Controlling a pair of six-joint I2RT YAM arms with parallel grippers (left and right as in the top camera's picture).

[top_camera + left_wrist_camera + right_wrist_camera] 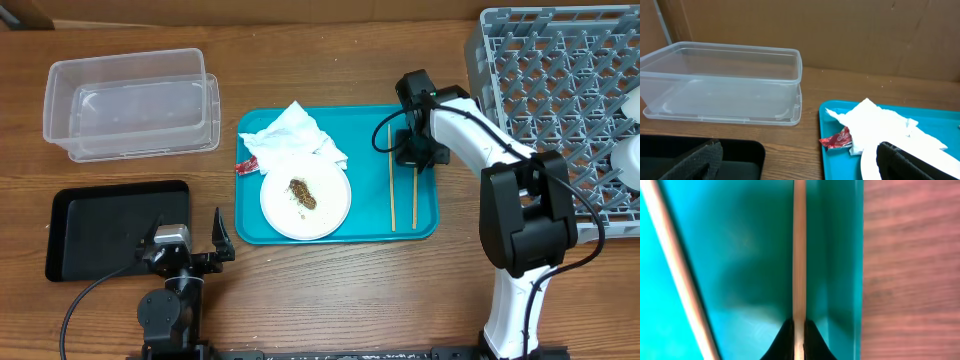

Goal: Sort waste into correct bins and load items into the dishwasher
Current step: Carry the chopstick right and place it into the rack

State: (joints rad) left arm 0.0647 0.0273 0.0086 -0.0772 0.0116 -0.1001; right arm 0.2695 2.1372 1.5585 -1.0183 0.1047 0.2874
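I am early in the job, by my reckoning. Two white dishes (630,158) already sit in the grey rack (540,90) at its right edge, partly cut off from view. Nothing has been sorted yet: the clear tub (130,105) and the black tray (110,232) both look empty.

The teal tray (365,225) holds the rest. The crumpled napkins (293,135) lie at its back left, with the red wrapper (246,166) just beside them at the left rim. The white plate (305,200) carries the brown scrap (303,193) and some crumbs.

My right gripper (799,330) is down on the tray, its fingers pinched together on the outer chopstick (799,255), which lies along the tray's right wall. The inner chopstick (675,270) lies loose nearby. My left gripper (188,245) rests by the black tray, fingers apart and holding nothing.

Both chopsticks, the plate and all the waste are left to do.
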